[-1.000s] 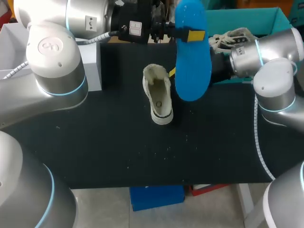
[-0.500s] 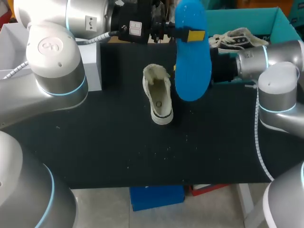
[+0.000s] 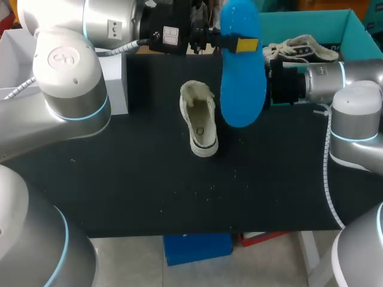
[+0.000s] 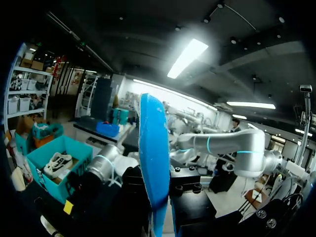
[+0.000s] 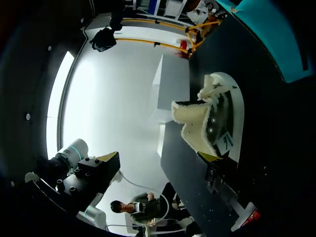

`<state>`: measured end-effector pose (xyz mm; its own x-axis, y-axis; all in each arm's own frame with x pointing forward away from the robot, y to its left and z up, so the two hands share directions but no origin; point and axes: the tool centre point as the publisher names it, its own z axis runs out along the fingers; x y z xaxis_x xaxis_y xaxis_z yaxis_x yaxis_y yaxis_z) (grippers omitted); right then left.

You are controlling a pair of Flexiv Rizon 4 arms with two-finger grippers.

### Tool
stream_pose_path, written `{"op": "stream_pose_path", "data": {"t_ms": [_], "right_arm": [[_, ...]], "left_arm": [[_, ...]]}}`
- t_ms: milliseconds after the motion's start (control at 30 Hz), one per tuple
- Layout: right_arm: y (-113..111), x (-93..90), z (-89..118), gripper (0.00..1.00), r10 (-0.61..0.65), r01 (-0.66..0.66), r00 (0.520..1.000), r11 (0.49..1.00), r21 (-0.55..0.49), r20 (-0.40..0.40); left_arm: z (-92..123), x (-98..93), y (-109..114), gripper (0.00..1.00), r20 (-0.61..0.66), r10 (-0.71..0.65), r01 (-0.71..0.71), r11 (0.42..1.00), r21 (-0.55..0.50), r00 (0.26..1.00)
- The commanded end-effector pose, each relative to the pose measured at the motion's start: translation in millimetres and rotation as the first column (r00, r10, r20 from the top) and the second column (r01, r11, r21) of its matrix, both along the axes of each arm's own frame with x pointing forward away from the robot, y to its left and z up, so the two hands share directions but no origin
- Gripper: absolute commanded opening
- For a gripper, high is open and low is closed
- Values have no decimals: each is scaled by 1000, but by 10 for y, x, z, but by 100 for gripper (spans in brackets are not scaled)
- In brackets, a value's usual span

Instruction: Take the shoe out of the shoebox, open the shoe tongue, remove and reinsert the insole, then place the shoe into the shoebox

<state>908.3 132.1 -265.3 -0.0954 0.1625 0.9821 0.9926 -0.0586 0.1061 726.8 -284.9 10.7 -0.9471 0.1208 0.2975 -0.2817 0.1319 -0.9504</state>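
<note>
**Blue insole pinched upright beside the shoe**

The yellow-tipped left fingers (image 3: 246,43) are clamped on the smooth, bean-shaped blue insole (image 3: 242,89), held upright above the matte black table (image 3: 149,179). Just beside it on the table sits the cream shoe (image 3: 200,122), fleecy-lined and pale-soled. The grip of the right arm (image 3: 326,81) is open and empty. The teal shoebox (image 3: 353,27) stands behind.

fleecy-lined shoe (image 3: 199,122), matt blue insole (image 3: 242,89)

On the shoe's outer side, a white tag (image 5: 225,143) bears dark marks resembling two digits, not surely legible. A white label (image 3: 170,36) on the left arm (image 3: 72,72) carries print too small to read.
</note>
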Motion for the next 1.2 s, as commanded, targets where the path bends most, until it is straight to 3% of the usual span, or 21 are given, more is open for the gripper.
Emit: {"op": "stream_pose_path", "data": {"t_ms": [33, 433, 500, 567, 633, 700, 767, 1200], "right_arm": [[-4, -42, 102, 100, -5, 5, 1000, 1000, -4, 14], [16, -53, 213, 100, -16, 16, 999, 1000, -23, 31], [16, -53, 213, 100, -16, 16, 999, 1000, -23, 31], [16, -53, 213, 100, -16, 16, 999, 1000, -23, 31], [16, -53, 213, 100, -16, 16, 999, 1000, -23, 31], [16, -53, 213, 100, -16, 16, 999, 1000, -23, 31], [16, -53, 213, 100, -16, 16, 999, 1000, -23, 31], [16, -53, 213, 100, -16, 16, 999, 1000, -23, 31]], "left_arm": [[-6, -12, -9, 0, 0, 5, -5, 1000, 1, 1000], [-6, -12, -9, 0, 0, 5, -5, 1000, 1, 1000], [66, -45, -15, 0, 216, 56, -58, 998, 6, 975], [60, -100, -34, 0, 464, 92, -114, 993, 20, 881], [13, -168, -36, 0, 639, 120, -141, 990, -19, 760], [-91, -235, -63, 0, 725, 108, -173, 985, 16, 680], [-232, -291, -90, 0, 758, 137, -214, 977, 3, 637], [-232, -291, -90, 0, 758, 137, -214, 977, 3, 637]]}}
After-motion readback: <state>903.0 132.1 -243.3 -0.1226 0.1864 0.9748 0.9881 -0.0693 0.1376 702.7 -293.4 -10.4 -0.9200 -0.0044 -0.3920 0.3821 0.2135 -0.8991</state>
